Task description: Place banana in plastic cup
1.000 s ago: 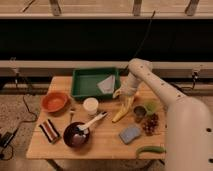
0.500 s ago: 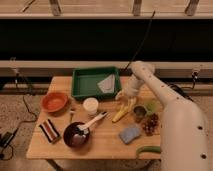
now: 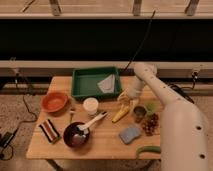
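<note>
Looks like a robot test lab, not a home: lone wooden table (image 3: 107, 146) on speckled floor (image 3: 15, 120), black cable (image 3: 142, 44) dangling in bkgd, metal rails (image 3: 60, 64) & dark wall panels (image 3: 75, 42). And the gripper (image 3: 125, 98) hangs over the table, just beside green tray (image 3: 75, 86).

- Fills the lower right of the view with a thick white arm (image 3: 182, 132), sloping up and leftward;
- Bends sharply at a rounded joint (image 3: 142, 72) near the far edge of the tabletop (image 3: 107, 145);
- Drops from there down and to the left through a short wrist (image 3: 134, 90);
- Ends in the gripper (image 3: 124, 99), pointing downward, low over the tabletop, right of its centre.
</note>
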Available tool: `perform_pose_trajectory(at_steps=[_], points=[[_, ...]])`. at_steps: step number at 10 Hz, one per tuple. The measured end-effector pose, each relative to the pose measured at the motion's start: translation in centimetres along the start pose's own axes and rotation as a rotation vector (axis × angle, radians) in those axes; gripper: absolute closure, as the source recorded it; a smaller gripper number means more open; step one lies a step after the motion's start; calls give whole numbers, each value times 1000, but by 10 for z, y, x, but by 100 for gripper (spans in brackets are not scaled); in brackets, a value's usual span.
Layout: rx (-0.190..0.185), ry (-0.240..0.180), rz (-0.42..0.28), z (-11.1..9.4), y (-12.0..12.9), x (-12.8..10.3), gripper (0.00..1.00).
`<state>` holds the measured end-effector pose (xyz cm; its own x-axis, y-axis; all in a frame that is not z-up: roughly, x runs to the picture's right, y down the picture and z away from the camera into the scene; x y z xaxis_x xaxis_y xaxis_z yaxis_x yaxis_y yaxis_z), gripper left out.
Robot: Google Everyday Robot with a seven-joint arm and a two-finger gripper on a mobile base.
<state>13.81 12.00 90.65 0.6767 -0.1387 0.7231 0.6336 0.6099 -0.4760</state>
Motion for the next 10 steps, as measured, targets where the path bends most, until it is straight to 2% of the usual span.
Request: perform_pose_trajectory(at_steps=[10], points=[[-26, 3, -11, 8, 18, -2, 31]])
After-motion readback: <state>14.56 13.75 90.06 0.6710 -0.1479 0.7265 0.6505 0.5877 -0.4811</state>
